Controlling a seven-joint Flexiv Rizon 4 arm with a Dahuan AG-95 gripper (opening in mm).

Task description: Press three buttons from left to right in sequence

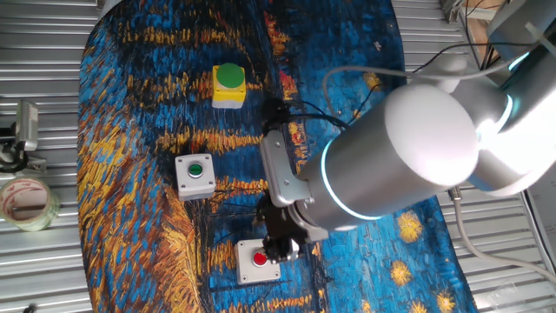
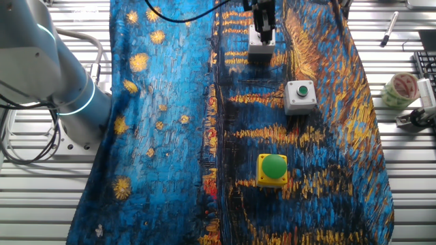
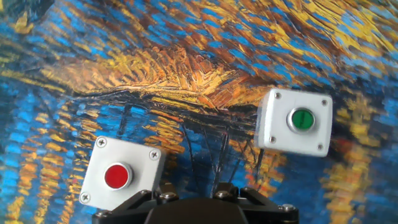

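Three buttons sit on the painted cloth. The yellow box with a big green dome (image 1: 228, 84) (image 2: 274, 169) lies farthest from my gripper. The grey-white box with a small green button (image 1: 195, 174) (image 2: 300, 95) (image 3: 298, 120) is in the middle. The grey-white box with a small red button (image 1: 260, 260) (image 3: 118, 177) is nearest. My gripper (image 1: 282, 249) (image 2: 262, 33) hangs just over that box's edge, beside the red button. In the other fixed view it covers most of the box. The hand view shows only the black gripper housing (image 3: 199, 211), and no view shows the fingertips clearly.
The blue and orange painted cloth (image 1: 130, 130) covers a ribbed metal table. A tape roll (image 1: 26, 202) (image 2: 402, 88) and a metal clamp (image 1: 24, 126) lie off the cloth. A pen (image 2: 388, 28) rests at a corner. The arm's base (image 2: 68, 95) stands beside the cloth.
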